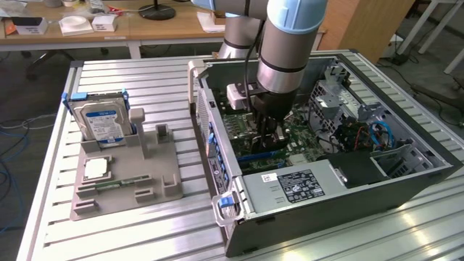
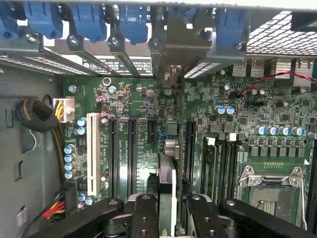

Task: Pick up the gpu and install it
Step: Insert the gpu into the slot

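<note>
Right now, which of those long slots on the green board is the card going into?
The black slot directly under the gpu, which the gripper holds edge-on. The white slot and the other black slots stand to one side, empty.

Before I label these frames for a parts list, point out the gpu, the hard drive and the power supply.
gpu (image 2: 167, 183): wrist view, card's upper edge between the fingers.
hard drive (image 1: 103, 124): exterior view, blue-white label.
power supply (image 1: 296, 185): exterior view, its label.

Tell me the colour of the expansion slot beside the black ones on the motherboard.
White: the long expansion slot stands beside the black slots, clearest in the wrist view.
</note>
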### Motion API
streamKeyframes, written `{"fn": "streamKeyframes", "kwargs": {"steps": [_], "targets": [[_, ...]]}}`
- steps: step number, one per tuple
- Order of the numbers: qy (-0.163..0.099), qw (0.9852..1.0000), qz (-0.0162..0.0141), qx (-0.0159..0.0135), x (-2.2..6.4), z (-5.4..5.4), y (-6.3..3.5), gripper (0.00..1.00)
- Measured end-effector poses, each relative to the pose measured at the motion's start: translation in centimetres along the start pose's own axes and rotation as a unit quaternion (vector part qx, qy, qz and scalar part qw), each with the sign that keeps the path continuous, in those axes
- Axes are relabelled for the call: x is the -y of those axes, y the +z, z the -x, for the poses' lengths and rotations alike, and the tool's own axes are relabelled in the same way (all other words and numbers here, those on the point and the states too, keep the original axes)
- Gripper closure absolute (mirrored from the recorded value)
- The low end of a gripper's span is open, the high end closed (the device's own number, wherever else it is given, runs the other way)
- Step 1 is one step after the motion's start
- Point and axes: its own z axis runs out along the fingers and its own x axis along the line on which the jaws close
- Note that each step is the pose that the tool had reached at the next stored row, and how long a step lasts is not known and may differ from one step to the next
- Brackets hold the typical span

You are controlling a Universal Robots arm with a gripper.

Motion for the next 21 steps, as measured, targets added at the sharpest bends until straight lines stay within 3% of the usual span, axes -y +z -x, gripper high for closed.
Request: {"fn": "streamKeyframes", "kwargs": {"steps": [21], "targets": [[0.000,1.0000,0.0000,0.0001,-0.15,0.00,0.41,0.73]]}}
